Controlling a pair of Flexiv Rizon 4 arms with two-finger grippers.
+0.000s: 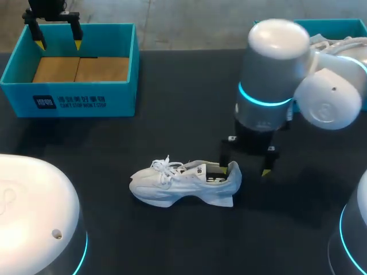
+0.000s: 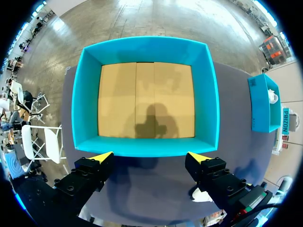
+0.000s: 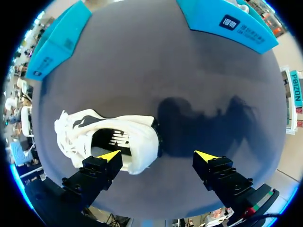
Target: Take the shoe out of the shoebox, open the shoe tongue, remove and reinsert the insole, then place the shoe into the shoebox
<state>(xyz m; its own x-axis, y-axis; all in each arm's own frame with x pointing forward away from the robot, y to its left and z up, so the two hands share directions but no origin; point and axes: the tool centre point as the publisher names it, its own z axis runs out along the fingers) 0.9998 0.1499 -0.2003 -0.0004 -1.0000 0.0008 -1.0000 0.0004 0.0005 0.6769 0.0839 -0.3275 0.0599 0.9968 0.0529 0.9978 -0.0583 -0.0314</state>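
The white shoe (image 1: pixel 183 182) lies on its sole in the middle of the dark table, toe to the left, with its insole showing in the opening. My right gripper (image 1: pixel 245 167) hangs open over the heel. In the right wrist view one finger (image 3: pixel 106 163) is over the shoe (image 3: pixel 137 137) by its opening, and the other stands over bare table past the heel. The right gripper (image 3: pixel 157 155) holds nothing. The teal shoebox (image 1: pixel 69 97) sits at the back left with nothing on its cardboard floor. My left gripper (image 1: pixel 58 44) hovers open over it, above the shoebox wall (image 2: pixel 147 146), the left gripper (image 2: pixel 150 158) holding nothing.
A second teal box (image 1: pixel 332 26) with white things inside stands at the back right, behind my right arm; it also shows as the second box (image 2: pixel 262 104) in the left wrist view. Dark table surface spreads around the shoe.
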